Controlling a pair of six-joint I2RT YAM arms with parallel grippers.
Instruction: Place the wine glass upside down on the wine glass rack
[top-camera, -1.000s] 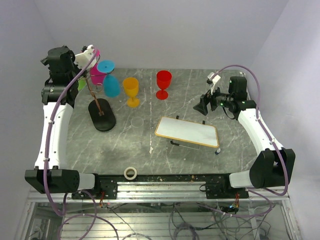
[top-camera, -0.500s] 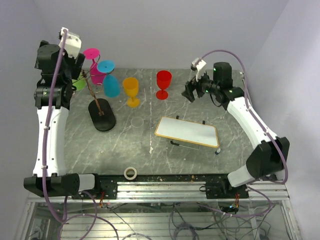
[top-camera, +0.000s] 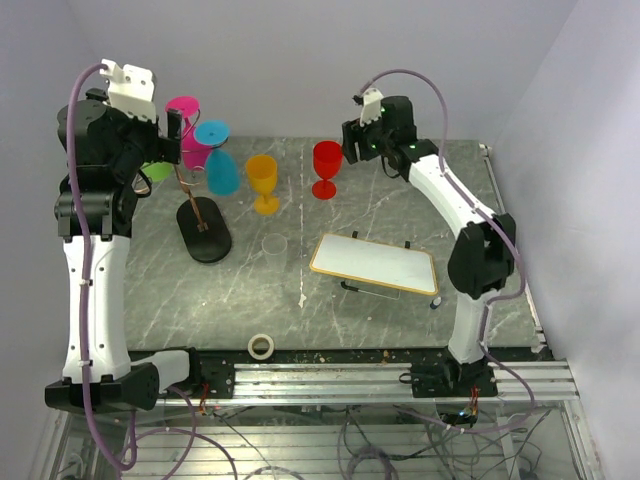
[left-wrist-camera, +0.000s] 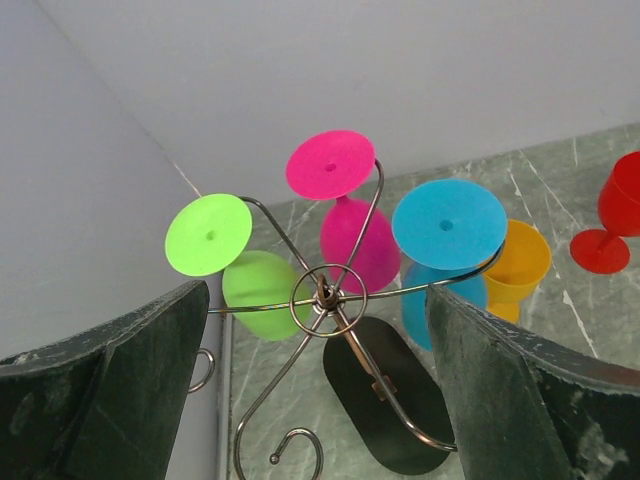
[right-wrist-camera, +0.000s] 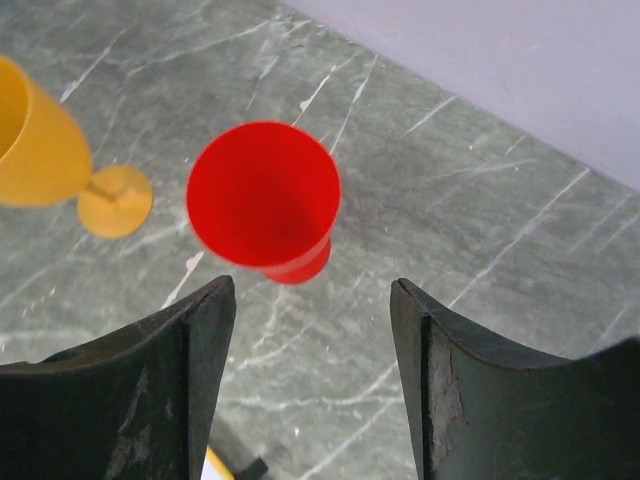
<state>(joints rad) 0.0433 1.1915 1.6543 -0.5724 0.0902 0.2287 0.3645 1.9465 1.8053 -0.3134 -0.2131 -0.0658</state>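
The wine glass rack stands at the back left, a dark wire stand on a black oval base. A pink glass, a blue glass and a green glass hang upside down from it. My left gripper hovers open above and left of the rack, holding nothing. In the left wrist view the rack's hub shows between the fingers, a short way ahead. A red wine glass and an orange one stand upright on the table. My right gripper is open just above and beside the red glass.
A white board with a wooden frame lies right of centre. A small clear cup sits near the rack's base, and a roll of tape lies at the near edge. The back wall is close behind the glasses.
My left gripper, already open and empty, opened a bit wider, turned and shifted a little. My right arm swung left to the red glass, its jaws narrowing somewhat.
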